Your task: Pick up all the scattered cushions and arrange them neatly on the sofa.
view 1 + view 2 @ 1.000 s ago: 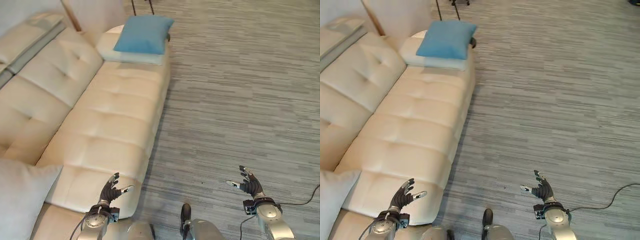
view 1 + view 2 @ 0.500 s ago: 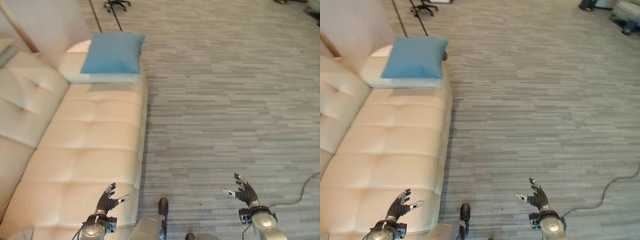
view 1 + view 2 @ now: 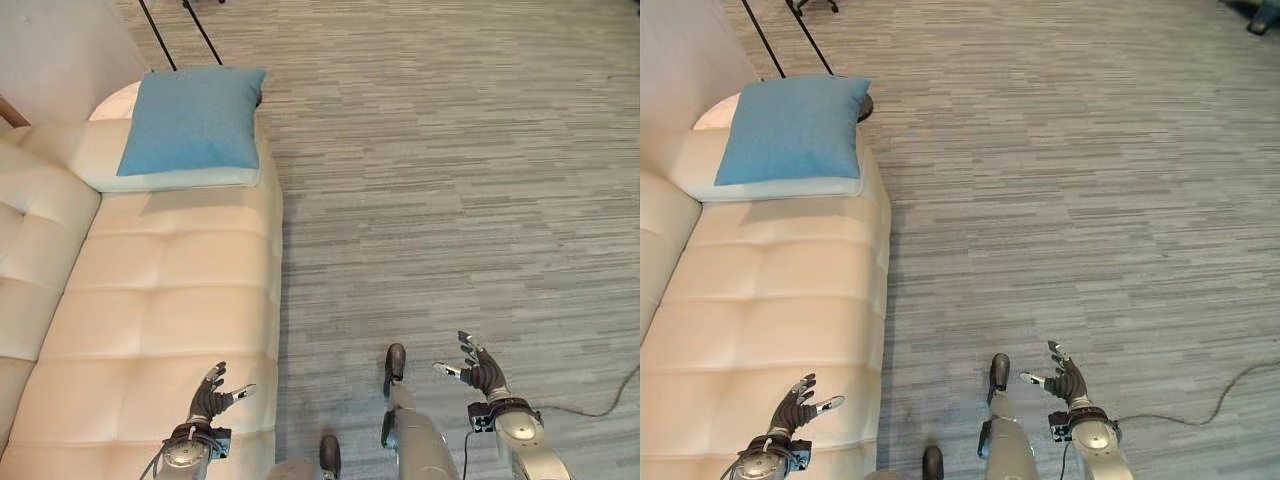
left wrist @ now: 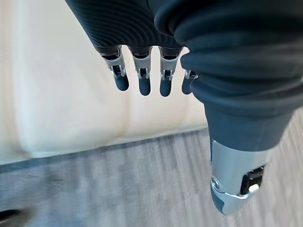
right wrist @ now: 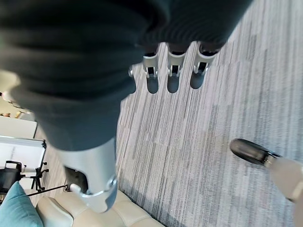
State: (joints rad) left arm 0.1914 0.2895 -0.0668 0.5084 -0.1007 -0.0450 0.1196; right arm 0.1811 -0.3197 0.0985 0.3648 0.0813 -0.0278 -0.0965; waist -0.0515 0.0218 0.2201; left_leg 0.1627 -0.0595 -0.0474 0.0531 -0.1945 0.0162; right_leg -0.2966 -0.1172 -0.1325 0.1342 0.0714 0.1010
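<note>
A blue cushion point(image 3: 193, 118) lies on the armrest at the far end of the cream sofa point(image 3: 150, 310); its corner point(image 5: 16, 212) shows in the right wrist view too. My left hand point(image 3: 207, 399) hovers open over the sofa seat's near front edge, holding nothing; its fingers point(image 4: 142, 75) are straight above the seat. My right hand point(image 3: 477, 373) is open and empty over the grey striped floor, to the right of the sofa.
A black stand's thin legs point(image 3: 182, 32) rise behind the sofa's far end. A white board on a wheeled stand point(image 5: 21, 153) shows in the right wrist view. The striped carpet point(image 3: 450, 180) stretches wide to the right of the sofa.
The camera has swung; the sofa and blue cushion now sit differently in view, and the grey cushion at the near left has left the picture. Both hands stay open and low.
</note>
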